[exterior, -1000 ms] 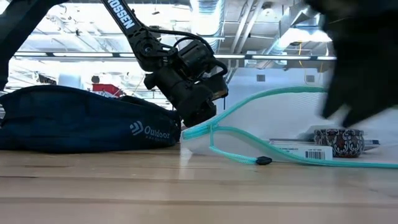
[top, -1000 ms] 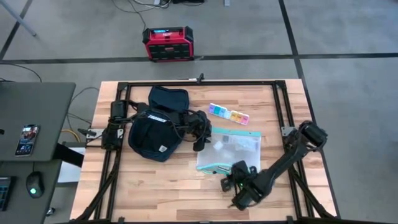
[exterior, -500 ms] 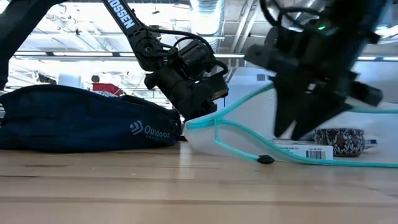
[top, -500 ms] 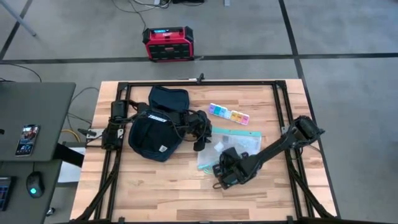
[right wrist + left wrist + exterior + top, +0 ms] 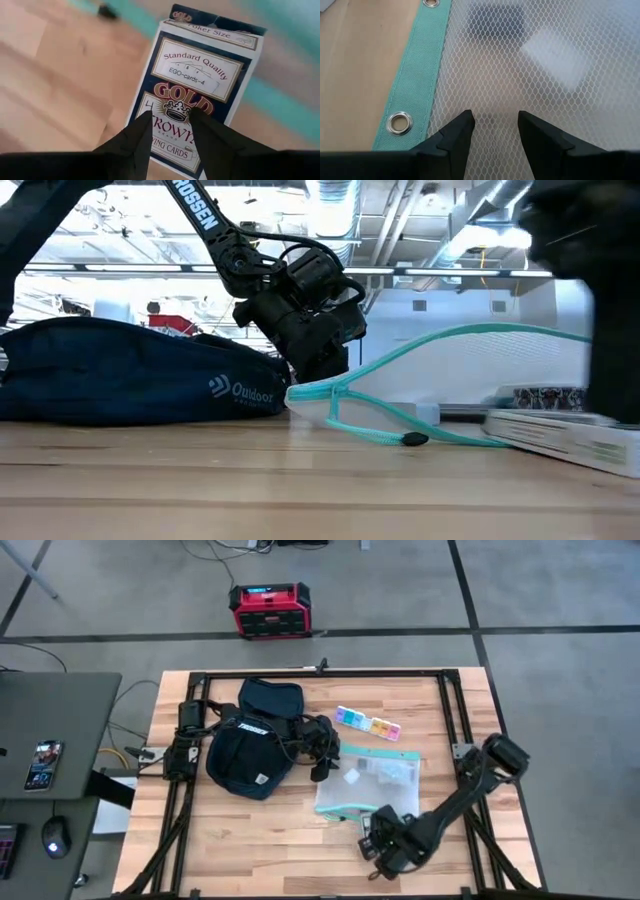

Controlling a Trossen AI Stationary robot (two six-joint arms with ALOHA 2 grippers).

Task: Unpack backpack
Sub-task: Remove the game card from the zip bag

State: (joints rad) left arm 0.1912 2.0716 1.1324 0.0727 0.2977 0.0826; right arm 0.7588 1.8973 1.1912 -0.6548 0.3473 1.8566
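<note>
Backpack (image 5: 250, 745) lies at table's left-centre, by left arm. Left gripper (image 5: 495, 125) narrowly parted over mesh pouch (image 5: 368, 783) beside it, touching or just above. Right gripper (image 5: 169, 131) clamps card box (image 5: 197, 90) near front edge. Step: emptying pouch contents. Next: set box on bare wood, release.

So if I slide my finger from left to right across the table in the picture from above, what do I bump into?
The backpack → the left gripper → the mesh pouch with teal trim → the right arm's elbow. The pill box and the right gripper sit over the pouch's span, so they are left out.
</note>
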